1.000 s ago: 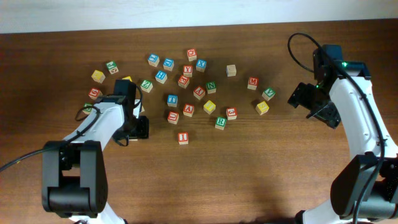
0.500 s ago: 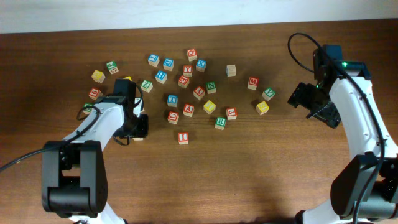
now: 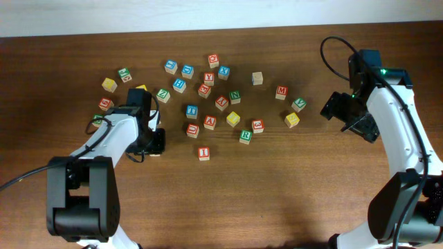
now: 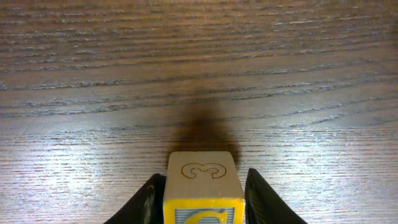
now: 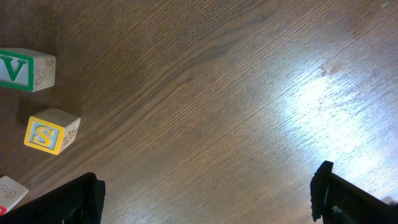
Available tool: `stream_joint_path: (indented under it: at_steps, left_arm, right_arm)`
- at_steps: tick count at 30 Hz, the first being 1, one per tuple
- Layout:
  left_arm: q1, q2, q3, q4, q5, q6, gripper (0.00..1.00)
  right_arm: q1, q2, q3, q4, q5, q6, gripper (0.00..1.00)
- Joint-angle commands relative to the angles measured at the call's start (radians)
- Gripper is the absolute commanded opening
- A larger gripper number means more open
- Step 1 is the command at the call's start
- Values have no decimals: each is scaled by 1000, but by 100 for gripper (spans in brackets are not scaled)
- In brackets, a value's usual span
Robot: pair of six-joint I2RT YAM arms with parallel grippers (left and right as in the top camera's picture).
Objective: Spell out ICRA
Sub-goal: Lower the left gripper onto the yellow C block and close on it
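Note:
My left gripper [image 3: 154, 143] is shut on a yellow C block [image 4: 203, 186], which has a 3 engraved on its pale top face. It holds the block low over bare wood, left of the red I block [image 3: 203, 153]. The red A block [image 3: 210, 122] and the green R block [image 3: 246, 135] lie at the near edge of the block cluster. My right gripper [image 3: 349, 119] is open and empty at the right; its jaws [image 5: 205, 199] are spread wide over bare wood.
Several more letter blocks are scattered across the far middle of the table [image 3: 277, 194]. In the right wrist view a green V block [image 5: 25, 70] and a yellow S block [image 5: 51, 130] lie at the left edge.
My left gripper has closed on the C block. The right arm has not moved.

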Motion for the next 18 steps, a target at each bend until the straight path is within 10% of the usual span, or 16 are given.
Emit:
stream_joint_path:
  at_steps: [1, 18]
  left_arm:
    - [8, 12, -11, 10, 15, 8, 31]
    - [8, 12, -11, 13, 71, 8, 31]
  right_arm:
    - [-5, -1, 15, 0, -2, 7, 98]
    - [-5, -1, 15, 0, -2, 8, 98]
